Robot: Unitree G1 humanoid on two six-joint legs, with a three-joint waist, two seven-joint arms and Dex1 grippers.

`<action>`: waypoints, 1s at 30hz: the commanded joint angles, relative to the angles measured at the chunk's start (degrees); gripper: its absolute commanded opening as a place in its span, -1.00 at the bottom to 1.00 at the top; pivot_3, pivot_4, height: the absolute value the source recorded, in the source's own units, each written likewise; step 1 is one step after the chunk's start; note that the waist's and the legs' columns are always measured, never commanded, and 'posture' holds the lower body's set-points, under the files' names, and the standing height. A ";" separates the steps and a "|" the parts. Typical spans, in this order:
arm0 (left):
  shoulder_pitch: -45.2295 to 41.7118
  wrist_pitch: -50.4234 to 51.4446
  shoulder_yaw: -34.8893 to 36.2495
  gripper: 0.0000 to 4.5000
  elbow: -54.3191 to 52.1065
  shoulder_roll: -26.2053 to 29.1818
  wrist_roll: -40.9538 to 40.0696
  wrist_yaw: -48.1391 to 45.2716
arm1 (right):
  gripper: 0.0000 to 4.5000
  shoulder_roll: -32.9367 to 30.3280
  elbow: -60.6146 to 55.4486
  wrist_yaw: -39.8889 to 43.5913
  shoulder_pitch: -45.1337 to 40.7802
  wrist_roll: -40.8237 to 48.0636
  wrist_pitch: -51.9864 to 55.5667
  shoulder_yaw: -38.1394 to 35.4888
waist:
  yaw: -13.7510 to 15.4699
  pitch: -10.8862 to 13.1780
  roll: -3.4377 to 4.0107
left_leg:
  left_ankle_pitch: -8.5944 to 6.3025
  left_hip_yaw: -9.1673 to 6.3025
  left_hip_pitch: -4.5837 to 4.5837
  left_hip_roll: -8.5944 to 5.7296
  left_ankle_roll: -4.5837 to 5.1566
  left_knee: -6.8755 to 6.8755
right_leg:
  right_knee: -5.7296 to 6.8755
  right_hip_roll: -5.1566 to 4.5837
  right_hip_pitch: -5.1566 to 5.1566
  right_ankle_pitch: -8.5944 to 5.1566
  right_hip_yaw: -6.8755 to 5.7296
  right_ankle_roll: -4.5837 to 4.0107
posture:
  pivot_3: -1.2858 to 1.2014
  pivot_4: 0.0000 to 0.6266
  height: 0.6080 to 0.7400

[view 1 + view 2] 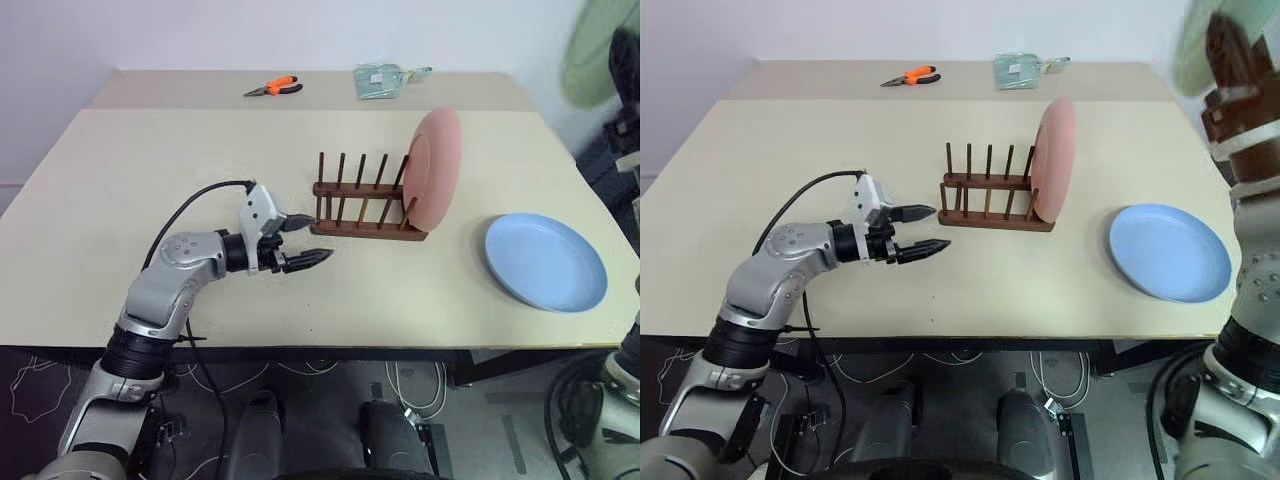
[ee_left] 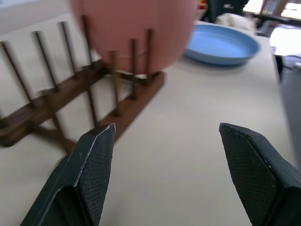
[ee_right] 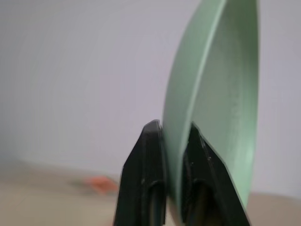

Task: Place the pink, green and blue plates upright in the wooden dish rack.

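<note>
The right gripper (image 3: 175, 181) is clamped on the rim of the green plate (image 3: 221, 89), held on edge high at the far right, above the table (image 1: 150, 170), while the left gripper (image 1: 302, 243), fingers apart and empty, hovers just left of the wooden dish rack (image 1: 362, 205). To slot the green plate well, I judge it should come down edge-first and parallel to the pink plate (image 1: 436, 168), which stands upright at the rack's right end, faces turned left and right. The rack's long axis runs left to right, and the blue plate (image 1: 546, 261) lies flat to the right of it.
</note>
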 commanded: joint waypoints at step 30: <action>1.62 -1.56 4.32 0.62 -1.33 2.75 0.21 0.06 | -0.48 15.59 0.42 -20.50 -0.05 -5.86 11.62 24.76 | 0.93 -0.02 0.04 | -0.01 0.01 -0.15 0.01 0.04 -0.01 | 0.04 0.01 -0.20 0.00 0.00 -0.03 | 0.03 -0.52 1.00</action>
